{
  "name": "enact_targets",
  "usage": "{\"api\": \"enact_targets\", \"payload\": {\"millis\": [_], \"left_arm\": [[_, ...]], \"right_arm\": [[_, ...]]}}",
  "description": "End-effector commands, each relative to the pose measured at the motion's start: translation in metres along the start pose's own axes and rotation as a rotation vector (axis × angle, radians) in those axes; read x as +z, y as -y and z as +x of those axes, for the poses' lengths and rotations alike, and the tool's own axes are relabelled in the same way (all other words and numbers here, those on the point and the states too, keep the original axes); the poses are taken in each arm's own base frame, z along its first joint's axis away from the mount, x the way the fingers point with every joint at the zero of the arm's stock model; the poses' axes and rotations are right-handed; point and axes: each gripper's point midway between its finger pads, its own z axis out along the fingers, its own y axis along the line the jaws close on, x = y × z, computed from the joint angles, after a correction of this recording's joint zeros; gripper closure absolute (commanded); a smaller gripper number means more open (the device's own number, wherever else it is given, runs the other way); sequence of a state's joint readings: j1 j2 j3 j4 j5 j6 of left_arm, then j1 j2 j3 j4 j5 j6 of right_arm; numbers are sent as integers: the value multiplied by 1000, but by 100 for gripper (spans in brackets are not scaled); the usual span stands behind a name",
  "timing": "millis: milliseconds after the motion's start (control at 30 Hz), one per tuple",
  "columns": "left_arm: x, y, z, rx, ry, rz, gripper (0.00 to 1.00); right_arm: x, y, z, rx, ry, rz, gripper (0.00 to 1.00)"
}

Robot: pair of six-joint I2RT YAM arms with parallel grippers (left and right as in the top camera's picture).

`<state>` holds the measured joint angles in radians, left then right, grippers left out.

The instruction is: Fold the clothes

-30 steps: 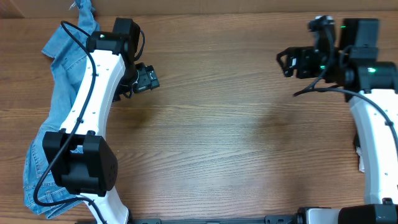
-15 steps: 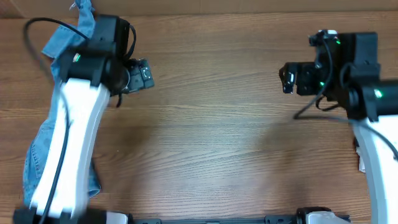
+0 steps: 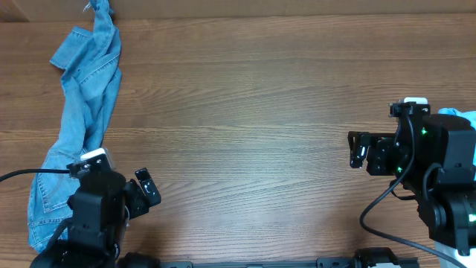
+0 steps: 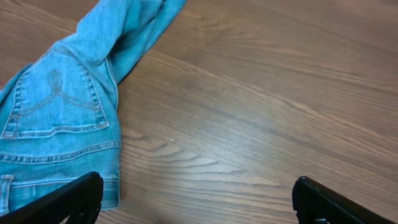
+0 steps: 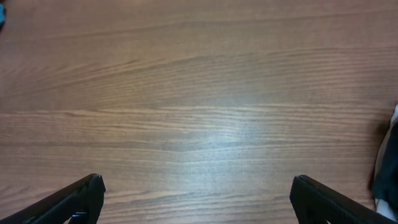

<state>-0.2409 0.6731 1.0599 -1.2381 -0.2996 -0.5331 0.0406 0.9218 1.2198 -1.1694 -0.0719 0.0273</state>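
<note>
Only a small sky-blue patch of the T-shirt (image 3: 460, 115) shows at the table's right edge, behind my right arm; its lettering is hidden. My left gripper (image 3: 146, 195) is open and empty at the near left, just right of the denim jeans. In the left wrist view its fingers (image 4: 199, 202) hang over bare wood with the jeans' hem by the left finger. My right gripper (image 3: 358, 149) is open and empty at mid-right, and the right wrist view (image 5: 199, 202) shows only wood between the fingers.
Denim jeans (image 3: 82, 112) lie in a long crumpled strip along the table's left side, from the far edge to the near edge. They also show in the left wrist view (image 4: 56, 112). A wooden table (image 3: 253, 126) spans the view.
Both arms have drawn back from the far side toward the near edge. The left arm has come off the jeans, which now show except for part of their near end. Both grippers stay open.
</note>
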Motion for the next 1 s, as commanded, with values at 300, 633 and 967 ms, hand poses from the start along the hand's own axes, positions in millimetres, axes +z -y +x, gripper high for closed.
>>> {"api": "enact_targets", "payload": {"millis": [300, 633, 967], "left_arm": [[7, -10, 7, -7, -18, -64, 0], [7, -10, 7, -7, -18, -64, 0], [7, -10, 7, -7, -18, -64, 0]], "right_arm": [[48, 8, 12, 28, -174, 31, 0], [55, 9, 14, 30, -199, 33, 0], [-103, -8, 15, -36, 359, -33, 0]]}}
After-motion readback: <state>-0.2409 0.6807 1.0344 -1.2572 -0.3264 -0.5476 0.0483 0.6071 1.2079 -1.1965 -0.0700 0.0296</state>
